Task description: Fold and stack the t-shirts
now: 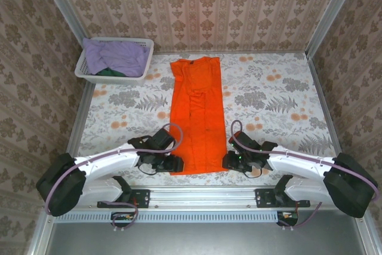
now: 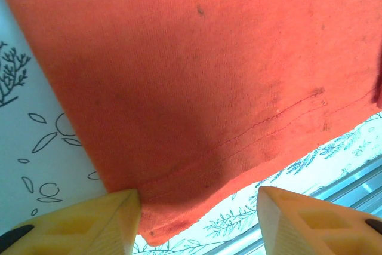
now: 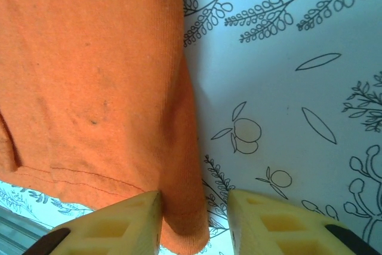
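A bright orange t-shirt (image 1: 196,117) lies folded into a long strip down the middle of the floral table, collar at the far end. My left gripper (image 1: 174,164) sits at its near left corner. In the left wrist view, the left gripper (image 2: 200,219) is open, with the hem corner (image 2: 161,225) lying between the jaws against one finger (image 2: 113,219). My right gripper (image 1: 229,160) is at the near right corner. In the right wrist view, the right gripper (image 3: 196,219) stands narrowly open around the folded edge of the shirt (image 3: 185,207). A lavender t-shirt (image 1: 116,55) and a dark green one (image 1: 110,72) lie in the basket.
The white lattice basket (image 1: 147,47) stands at the far left corner of the table. Patterned walls close in the left, right and back sides. A metal rail (image 1: 197,195) runs along the near edge just behind both grippers.
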